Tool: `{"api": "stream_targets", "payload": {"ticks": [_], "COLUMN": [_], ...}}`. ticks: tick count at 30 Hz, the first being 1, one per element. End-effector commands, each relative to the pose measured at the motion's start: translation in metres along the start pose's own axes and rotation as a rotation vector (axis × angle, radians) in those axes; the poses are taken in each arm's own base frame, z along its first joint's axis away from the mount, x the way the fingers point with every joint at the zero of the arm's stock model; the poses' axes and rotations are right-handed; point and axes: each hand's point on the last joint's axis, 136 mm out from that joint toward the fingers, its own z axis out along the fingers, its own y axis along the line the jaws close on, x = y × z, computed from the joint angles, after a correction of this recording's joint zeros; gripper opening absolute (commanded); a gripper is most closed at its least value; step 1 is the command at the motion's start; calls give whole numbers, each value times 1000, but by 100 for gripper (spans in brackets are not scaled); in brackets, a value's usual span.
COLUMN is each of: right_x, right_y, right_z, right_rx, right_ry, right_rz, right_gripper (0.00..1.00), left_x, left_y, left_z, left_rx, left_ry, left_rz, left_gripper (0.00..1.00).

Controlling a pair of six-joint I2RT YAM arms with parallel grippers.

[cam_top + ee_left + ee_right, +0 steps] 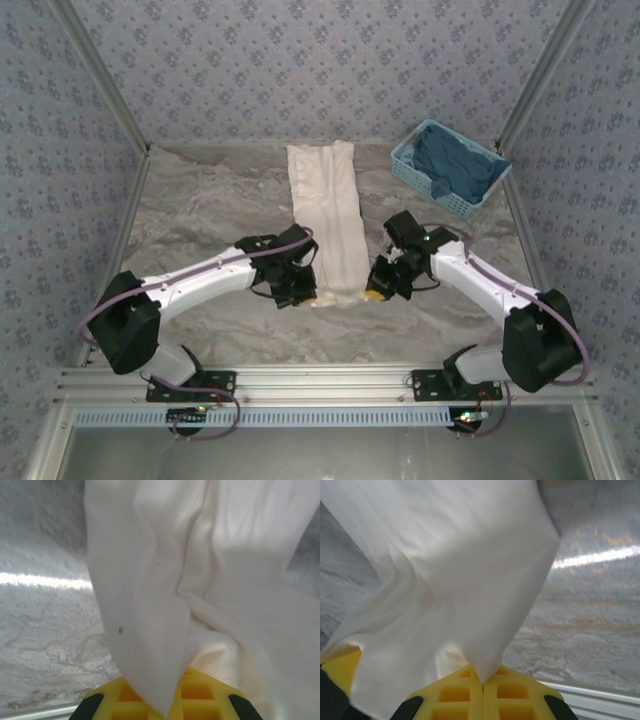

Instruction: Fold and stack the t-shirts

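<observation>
Lying as a long, narrow strip on the marble-patterned table (200,210), the cream-white t-shirt (328,220) is seen from above to run away from both tools toward the far wall. Its near end is flanked by the left gripper (303,296) at one corner and the right gripper (378,288) at the other, each touching the cloth edge.

In the left wrist view, the left gripper (165,700) is pressed together on the t-shirt (150,605). A pointed fold of fabric is pinched between the yellow fingers (125,700) and rises ahead of them in soft, wrinkled folds. Bare table is seen to the left of the tool.

In the right wrist view, the right gripper (482,690) is likewise closed on the t-shirt (460,580). A corner of cloth is nipped where the two yellow pads (452,695) meet, and the fabric is spread up and to the left of the tool. Bare table is seen to its right.

A light-blue lattice basket (420,172) holding blue cloth (455,165) is placed beyond the right gripper, well apart from it, at the far right of the table.
</observation>
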Motion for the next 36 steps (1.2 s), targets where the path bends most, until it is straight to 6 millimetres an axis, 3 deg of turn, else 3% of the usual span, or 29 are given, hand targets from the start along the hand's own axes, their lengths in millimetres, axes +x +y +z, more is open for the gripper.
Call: {"api": "stream_targets", "payload": {"ticks": [1, 9, 13, 19, 25, 26, 28, 30, 33, 36], "right_x": [-27, -105, -146, -202, -249, -254, -263, -270, -274, -268], "right_y": [14, 70, 89, 91, 88, 89, 87, 89, 99, 98], "right_z": [-10, -19, -12, 7, 24, 26, 26, 22, 5, -15], "right_rx": [9, -52, -58, -18, -16, -22, -24, -37, -81, -95], "right_ry": [-52, -125, -137, -157, -178, -177, -184, -204, -246, -282], "right_rz": [-18, -52, -61, -44, -10, -8, -2, -10, -62, -93], "right_gripper": [0, 0, 0, 0, 0, 3, 18, 31, 41, 45], "left_x": [-18, -88, -130, -195, -241, -246, -255, -262, -270, -258], "left_y": [-2, -22, -28, -38, -43, -43, -44, -41, -47, -35], "left_z": [-11, -16, -12, 4, 24, 26, 27, 22, 5, -15], "left_rx": [0, 43, 61, 72, 103, 103, 111, 113, 134, 74], "left_ry": [0, -51, -74, -105, -123, -124, -133, -153, -209, -243], "left_rz": [-6, -27, -49, -56, -72, -72, -71, -71, -40, -28], "left_gripper": [0, 0, 0, 0, 0, 2, 11, 25, 42, 51]}}
